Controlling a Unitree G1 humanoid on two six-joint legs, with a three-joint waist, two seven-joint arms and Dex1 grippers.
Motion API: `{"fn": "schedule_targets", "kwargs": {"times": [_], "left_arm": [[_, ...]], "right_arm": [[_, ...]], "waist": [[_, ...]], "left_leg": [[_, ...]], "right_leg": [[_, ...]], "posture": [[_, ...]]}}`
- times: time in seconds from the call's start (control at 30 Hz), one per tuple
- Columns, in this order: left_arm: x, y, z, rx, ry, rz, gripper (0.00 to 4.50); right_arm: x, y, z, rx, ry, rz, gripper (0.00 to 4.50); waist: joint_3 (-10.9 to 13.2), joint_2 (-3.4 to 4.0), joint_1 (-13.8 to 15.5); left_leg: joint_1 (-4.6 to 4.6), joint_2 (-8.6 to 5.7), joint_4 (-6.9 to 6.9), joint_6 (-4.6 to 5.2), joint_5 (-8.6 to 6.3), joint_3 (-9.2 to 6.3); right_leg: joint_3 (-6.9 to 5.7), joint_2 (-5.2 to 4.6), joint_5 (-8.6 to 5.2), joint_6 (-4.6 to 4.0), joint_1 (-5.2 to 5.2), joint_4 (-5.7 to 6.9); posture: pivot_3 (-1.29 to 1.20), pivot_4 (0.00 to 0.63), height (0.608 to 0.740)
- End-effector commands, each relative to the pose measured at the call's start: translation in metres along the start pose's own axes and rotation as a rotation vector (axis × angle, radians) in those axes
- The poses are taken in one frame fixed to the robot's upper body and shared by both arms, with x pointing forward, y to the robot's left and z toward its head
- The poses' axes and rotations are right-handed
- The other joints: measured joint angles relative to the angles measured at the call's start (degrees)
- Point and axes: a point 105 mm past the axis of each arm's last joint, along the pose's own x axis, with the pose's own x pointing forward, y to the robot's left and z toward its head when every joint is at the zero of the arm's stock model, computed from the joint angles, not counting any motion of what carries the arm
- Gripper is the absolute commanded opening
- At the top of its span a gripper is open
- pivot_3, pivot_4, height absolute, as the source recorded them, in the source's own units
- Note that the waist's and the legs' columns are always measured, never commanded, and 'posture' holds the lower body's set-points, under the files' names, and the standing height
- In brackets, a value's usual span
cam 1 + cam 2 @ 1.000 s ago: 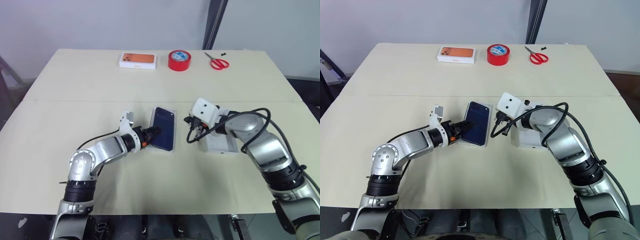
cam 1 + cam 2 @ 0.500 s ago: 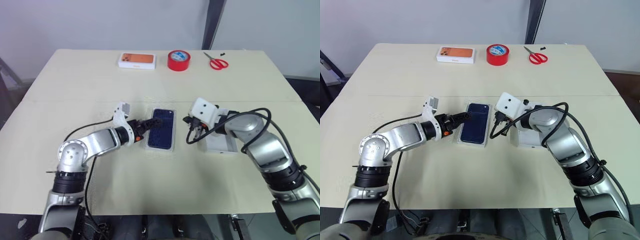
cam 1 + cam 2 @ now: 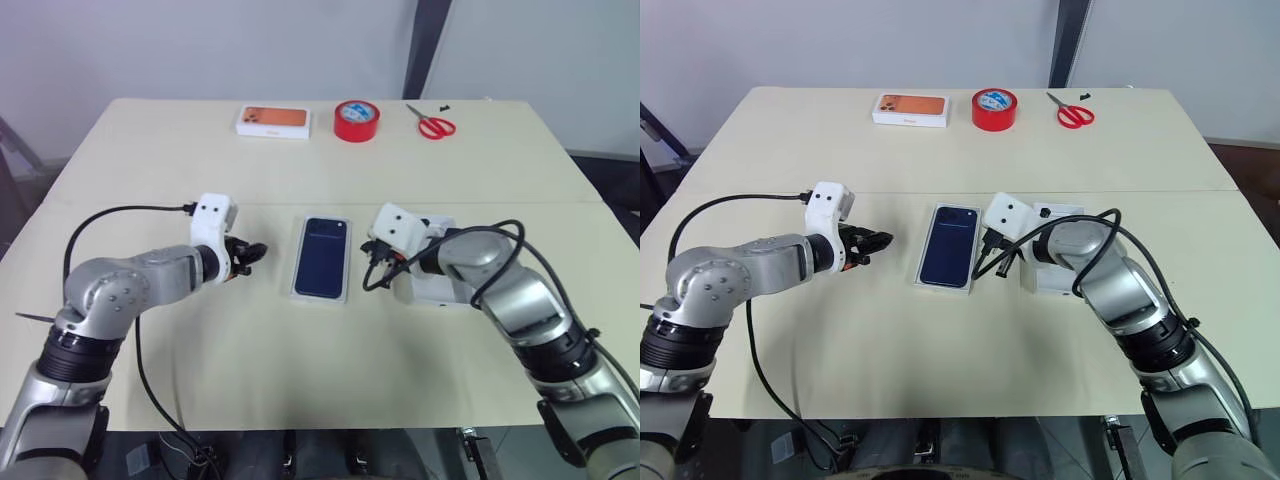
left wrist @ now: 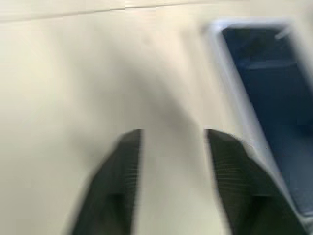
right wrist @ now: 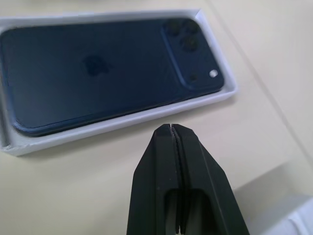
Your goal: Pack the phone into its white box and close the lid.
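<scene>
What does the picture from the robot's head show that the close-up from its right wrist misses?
Only the head view takes in the red tape roll, the scissors, the box picturing an orange phone and the left pincer. Only the right wrist view shows the right pincer pressed shut. Both show the phone lying in the white box, lid not on.

The left wrist view is blurred: the white box (image 4: 230,93) and the phone (image 4: 274,107) run off the picture's edge. The right arm hides part of the lid (image 3: 440,290).
</scene>
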Motion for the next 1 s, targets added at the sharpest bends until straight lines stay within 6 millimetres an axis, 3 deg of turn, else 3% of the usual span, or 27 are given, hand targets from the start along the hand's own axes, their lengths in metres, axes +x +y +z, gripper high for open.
{"fn": "schedule_targets", "kwargs": {"times": [0.03,0.23,0.43,0.8,1.0], "left_arm": [[0.009,-0.010,0.007,0.092,-0.033,-0.047,0.86],[0.033,-0.037,-0.001,0.195,0.027,-0.176,0.86],[0.043,-0.077,-0.007,0.244,0.076,-0.358,0.86],[0.044,-0.168,-0.014,0.331,0.153,-0.699,0.86],[0.042,-0.202,-0.020,0.376,0.180,-0.819,0.86]], "right_arm": [[0.004,-0.002,0.002,-0.035,0.021,-0.022,0.00],[0.025,0.009,-0.002,-0.065,0.077,-0.014,0.00],[0.021,0.010,0.004,-0.064,0.063,0.001,0.00],[-0.033,0.024,-0.028,-0.086,0.151,0.074,0.00],[-0.057,0.026,-0.049,-0.059,0.232,0.057,0.00]], "waist": [[0.0,0.00,0.1],[0.0,0.00,-0.1],[0.0,0.00,0.0],[0.0,-0.01,2.2],[0.0,0.03,2.7]], "left_leg": [[-0.01,-0.01,0.00,0.00,0.00,0.00],[-0.04,-0.01,0.03,0.01,0.00,0.00],[-0.06,-0.01,0.05,0.05,-0.01,-0.02],[-0.20,-0.26,0.22,0.40,-0.18,-0.10],[-0.17,-0.33,0.25,0.51,-0.24,-0.11]], "right_leg": [[0.00,-0.02,0.00,0.00,0.00,-0.01],[0.00,-0.01,0.00,0.00,-0.04,0.04],[-0.01,-0.01,0.01,0.02,-0.04,0.05],[-0.01,-0.21,0.00,0.03,0.05,-0.04],[-0.01,-0.29,-0.02,0.05,0.14,-0.10]], "posture": [[0.00,0.150,0.719],[0.00,0.150,0.719],[0.00,0.150,0.719],[0.00,0.150,0.719],[0.00,0.150,0.719]]}}
